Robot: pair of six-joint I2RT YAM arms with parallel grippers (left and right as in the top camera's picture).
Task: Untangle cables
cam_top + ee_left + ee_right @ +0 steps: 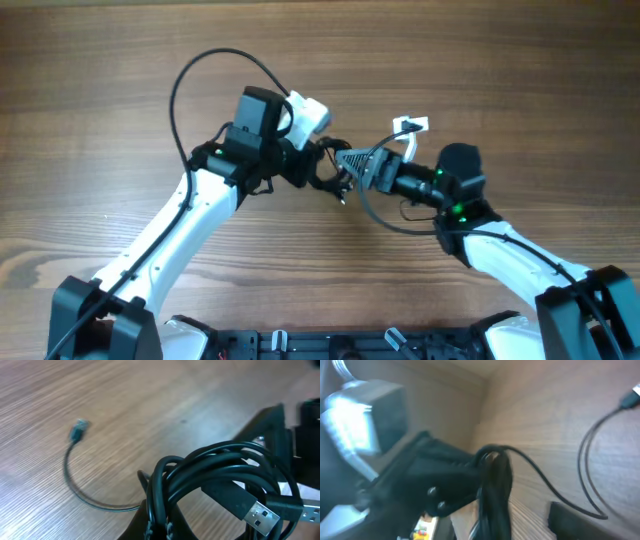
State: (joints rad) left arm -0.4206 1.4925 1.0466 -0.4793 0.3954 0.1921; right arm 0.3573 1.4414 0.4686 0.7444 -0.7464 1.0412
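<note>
Left gripper [310, 166] is clamped on the cables [220, 455] bunched dead centre of the overhead shot, right gripper [343, 164] is wide open — if it yanks the wrong strand, I reckon that coil just cinches tighter.
</note>
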